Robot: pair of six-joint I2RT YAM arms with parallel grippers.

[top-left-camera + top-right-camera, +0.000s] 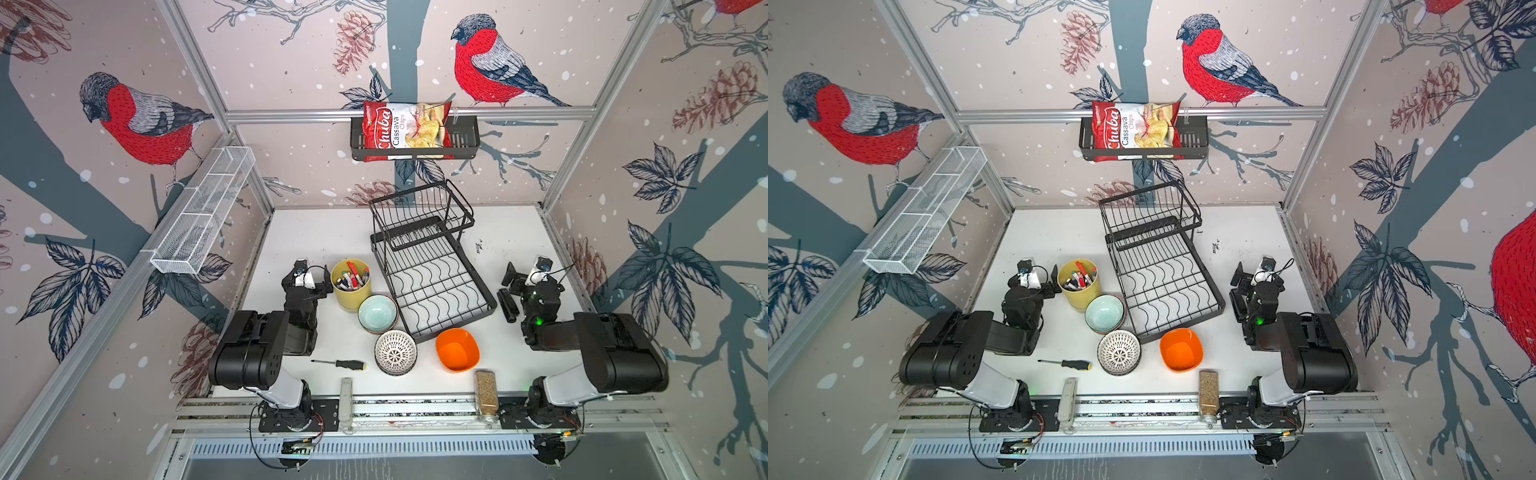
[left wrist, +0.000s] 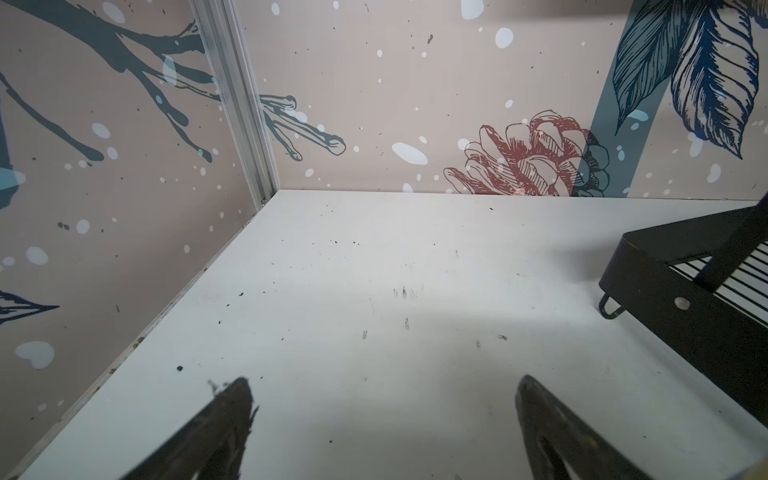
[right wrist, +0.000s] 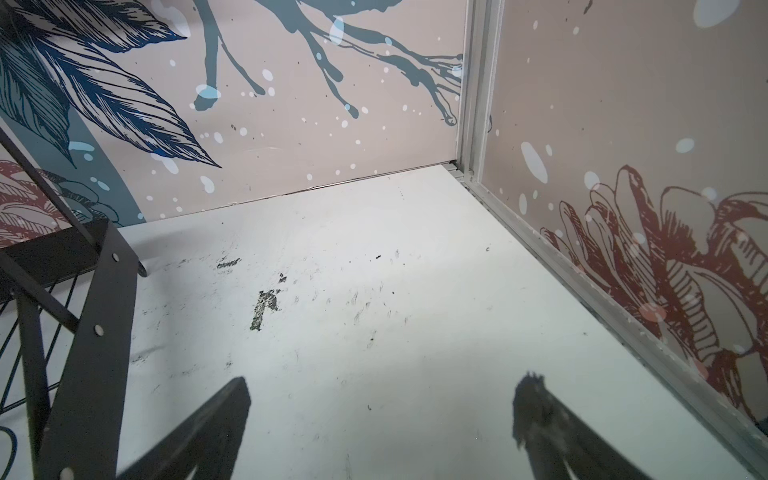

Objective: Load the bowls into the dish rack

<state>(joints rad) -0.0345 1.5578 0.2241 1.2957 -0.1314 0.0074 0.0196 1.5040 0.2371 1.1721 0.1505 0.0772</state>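
White worktop point(image 1: 299, 232) between bird-papered walls, and nothing is loaded yet. The dish rack point(image 1: 457, 323) stands empty at the worktop's middle, reaching toward the back edge. Off its front corner, nearer the front edge, sit the teal bowl point(image 1: 377, 312), apparently topping a stack whose lower bowls are mostly hidden, the lattice bowl point(image 1: 395, 351) and the orange bowl point(image 1: 457, 349). The left gripper point(image 2: 384, 382) and right gripper point(image 3: 384, 384) hover by the side edges, spread wide and holding nothing.
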